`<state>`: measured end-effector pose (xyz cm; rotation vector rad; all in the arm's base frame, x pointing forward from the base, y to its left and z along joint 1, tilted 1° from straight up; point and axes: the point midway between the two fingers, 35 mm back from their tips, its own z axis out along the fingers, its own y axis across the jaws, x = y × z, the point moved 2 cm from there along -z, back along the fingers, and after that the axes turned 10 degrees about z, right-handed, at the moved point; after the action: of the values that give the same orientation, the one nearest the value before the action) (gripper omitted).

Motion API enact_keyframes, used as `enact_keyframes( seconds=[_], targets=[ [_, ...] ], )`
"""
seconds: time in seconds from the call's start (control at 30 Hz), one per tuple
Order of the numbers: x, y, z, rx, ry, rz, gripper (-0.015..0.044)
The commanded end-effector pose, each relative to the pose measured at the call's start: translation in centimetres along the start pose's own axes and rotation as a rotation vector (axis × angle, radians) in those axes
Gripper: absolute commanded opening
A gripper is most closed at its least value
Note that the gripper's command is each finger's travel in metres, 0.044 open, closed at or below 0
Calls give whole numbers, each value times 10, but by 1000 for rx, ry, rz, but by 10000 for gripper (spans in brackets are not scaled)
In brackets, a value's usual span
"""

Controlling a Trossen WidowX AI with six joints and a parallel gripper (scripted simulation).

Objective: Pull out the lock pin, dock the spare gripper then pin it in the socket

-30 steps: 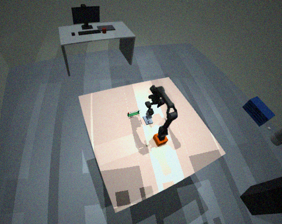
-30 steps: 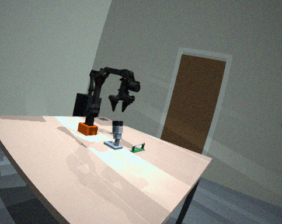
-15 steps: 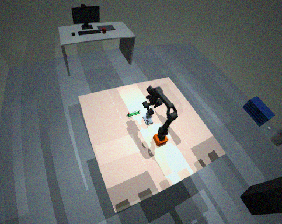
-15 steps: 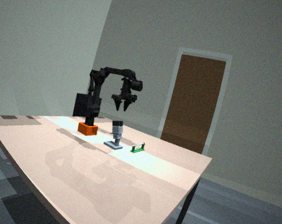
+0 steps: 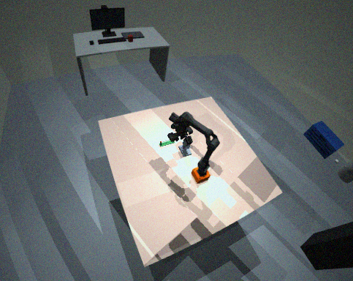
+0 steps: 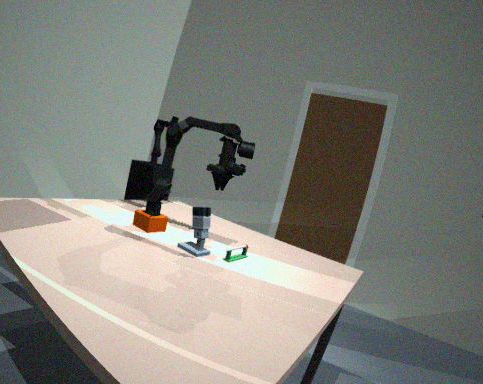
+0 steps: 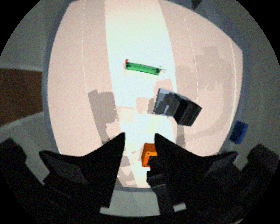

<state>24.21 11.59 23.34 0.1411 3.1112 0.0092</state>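
Observation:
A pale grey base plate (image 5: pixel 183 152) (image 6: pixel 187 247) lies on the table. On it stands an upright grey body (image 6: pixel 201 223) (image 7: pixel 189 112) with a dark top (image 6: pixel 201 211); it looks like the spare gripper on the mount. Whether a pin runs through it is too small to tell. Beside it lies a green bracket (image 5: pixel 166 143) (image 6: pixel 236 258) (image 7: pixel 143 69) with two uprights and a thin bar across, red at one end, which looks like the lock pin. My gripper (image 6: pixel 219 189) (image 7: pixel 140 136) points down, high above the table, touching neither. Its fingers are partly open with nothing between them.
The arm's orange base (image 5: pixel 200 175) (image 6: pixel 150 221) (image 7: pixel 148 151) stands on the table (image 5: pixel 142 190) (image 6: pixel 150 295), behind the mount in the exterior view. A separate desk (image 5: pixel 117 47) with a monitor stands far off. A blue box (image 5: pixel 323 140) is beyond the table.

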Motion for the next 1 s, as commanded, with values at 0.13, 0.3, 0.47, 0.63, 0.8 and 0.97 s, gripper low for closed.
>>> enact_keyframes(
  seconds=[0.13, 0.3, 0.47, 0.63, 0.8, 0.97],
  targets=[
    [-77, 12, 37, 117, 17, -579, 180],
    [-115, 18, 68, 176, 82, -1038, 180],
    [-144, 21, 99, 209, 164, -1427, 180],
    [-148, 20, 100, 210, 168, -1441, 180],
    [-148, 20, 100, 210, 168, -1441, 180],
    [-151, 19, 106, 210, 167, -1441, 180]
  ],
)
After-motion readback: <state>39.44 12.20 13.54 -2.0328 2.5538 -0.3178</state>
